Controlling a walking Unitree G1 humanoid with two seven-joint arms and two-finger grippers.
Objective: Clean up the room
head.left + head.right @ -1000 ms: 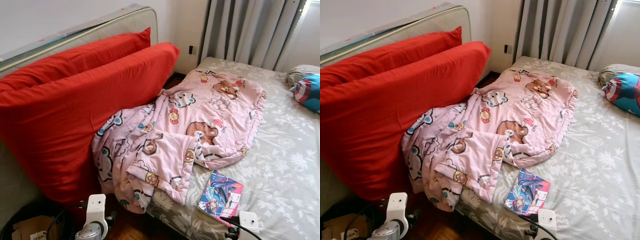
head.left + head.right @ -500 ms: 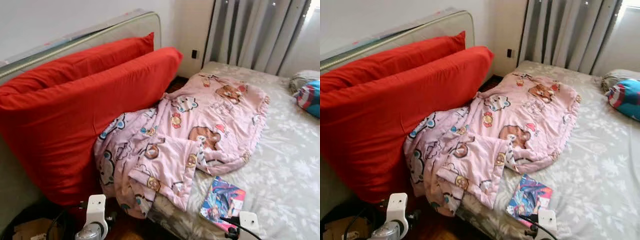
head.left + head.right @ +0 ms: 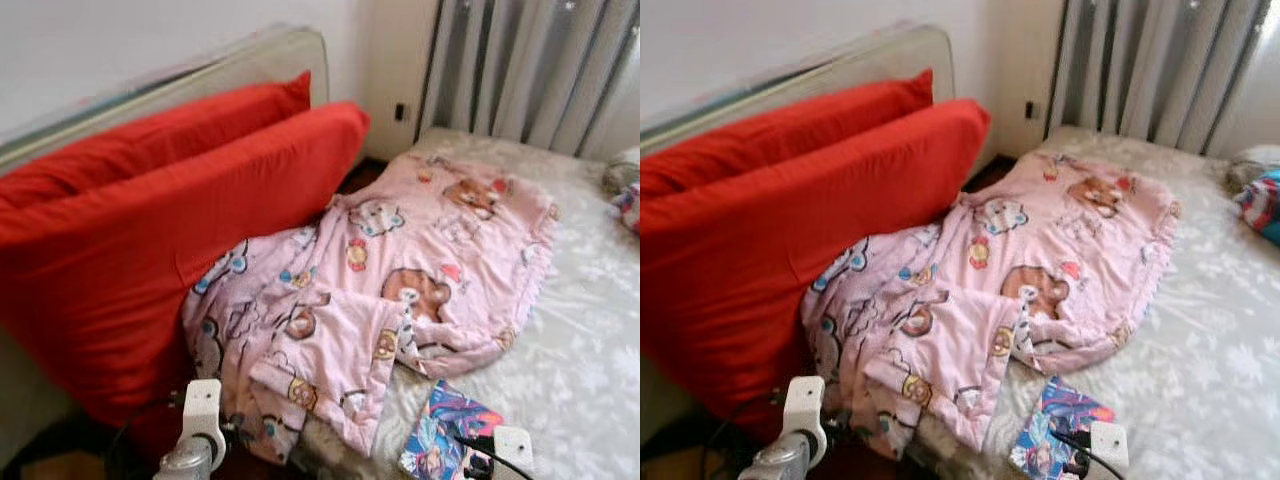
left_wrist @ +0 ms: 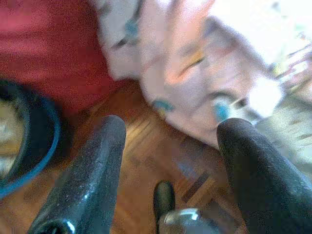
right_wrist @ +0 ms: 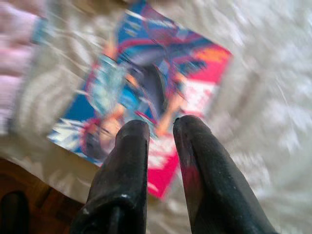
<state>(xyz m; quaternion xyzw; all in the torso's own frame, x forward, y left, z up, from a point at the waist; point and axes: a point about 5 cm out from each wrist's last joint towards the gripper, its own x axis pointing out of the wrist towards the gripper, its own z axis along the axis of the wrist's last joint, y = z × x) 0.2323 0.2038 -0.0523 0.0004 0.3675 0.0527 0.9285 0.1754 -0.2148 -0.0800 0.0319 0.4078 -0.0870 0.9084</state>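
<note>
right tool [image 5: 161, 127], fingers nearly closed, hovers over comic book [image 5: 146, 92] on bed [image 3: 590, 350]; left tool [image 4: 170, 131] open.

Both head views look down and forward over the bed [image 3: 590, 330], sharing the pink blanket [image 3: 400, 270] at centre frame. Left wrist cam sits high above the wood floor [image 4: 146, 146]; right wrist cam hovers close over the comic [image 5: 146, 87].

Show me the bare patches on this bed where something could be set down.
The grey floral bedsheet lies bare right of the crumpled pink cartoon-print blanket, up to the grey curtains. The left edge is crowded: blanket against two big red pillows, colourful comic book at the near corner.
</note>
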